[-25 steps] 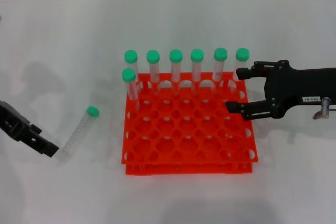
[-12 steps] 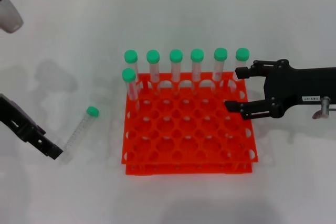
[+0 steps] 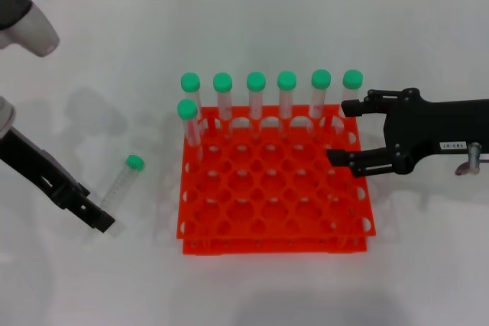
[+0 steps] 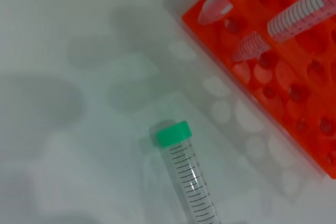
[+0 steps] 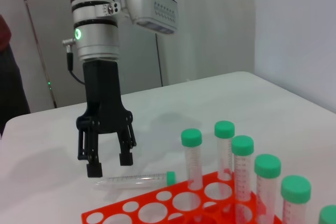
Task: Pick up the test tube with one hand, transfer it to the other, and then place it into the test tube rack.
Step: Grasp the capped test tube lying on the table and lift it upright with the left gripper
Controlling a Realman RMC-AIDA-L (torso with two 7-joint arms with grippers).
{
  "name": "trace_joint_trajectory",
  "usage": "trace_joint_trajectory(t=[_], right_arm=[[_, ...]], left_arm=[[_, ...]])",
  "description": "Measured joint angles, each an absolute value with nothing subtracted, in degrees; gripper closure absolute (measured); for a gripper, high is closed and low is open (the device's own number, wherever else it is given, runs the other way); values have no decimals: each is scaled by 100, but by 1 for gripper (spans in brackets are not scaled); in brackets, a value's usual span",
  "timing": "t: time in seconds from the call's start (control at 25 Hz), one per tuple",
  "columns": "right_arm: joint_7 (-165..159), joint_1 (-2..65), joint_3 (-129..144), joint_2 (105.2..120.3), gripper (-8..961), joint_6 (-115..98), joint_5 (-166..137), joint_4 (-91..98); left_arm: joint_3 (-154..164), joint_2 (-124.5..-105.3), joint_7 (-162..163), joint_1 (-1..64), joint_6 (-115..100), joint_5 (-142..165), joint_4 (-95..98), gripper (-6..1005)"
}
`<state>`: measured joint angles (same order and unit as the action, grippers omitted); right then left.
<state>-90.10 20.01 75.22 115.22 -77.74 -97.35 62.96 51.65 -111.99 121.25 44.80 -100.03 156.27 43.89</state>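
Hovering: my left gripper point(image 5: 109, 164), jaws spread, empty, above the test tube point(image 3: 121, 184) lying on the table point(image 3: 92, 74) left of the test tube rack point(image 3: 275, 188). My right gripper point(image 3: 345, 132) open, waiting. Pickup, handover, racking all outstanding.

capped tubes point(image 3: 256, 95) crowd rack's point(image 3: 275, 243) far row, plus one at second row's left end (rest open)

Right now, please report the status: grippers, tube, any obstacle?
Left gripper open, just above the lying test tube. Right gripper open, over the test tube rack, right side. Nothing in the way.
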Motion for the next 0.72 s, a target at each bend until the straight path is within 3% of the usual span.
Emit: trace_joint_trajectory(t=[0.72], right_arm=[[-9008,1978,7491,11513,117,-7849,-9739,6302]], left_arm=[[5168,-11205,12119,4461,-9898,15653,4149,152]])
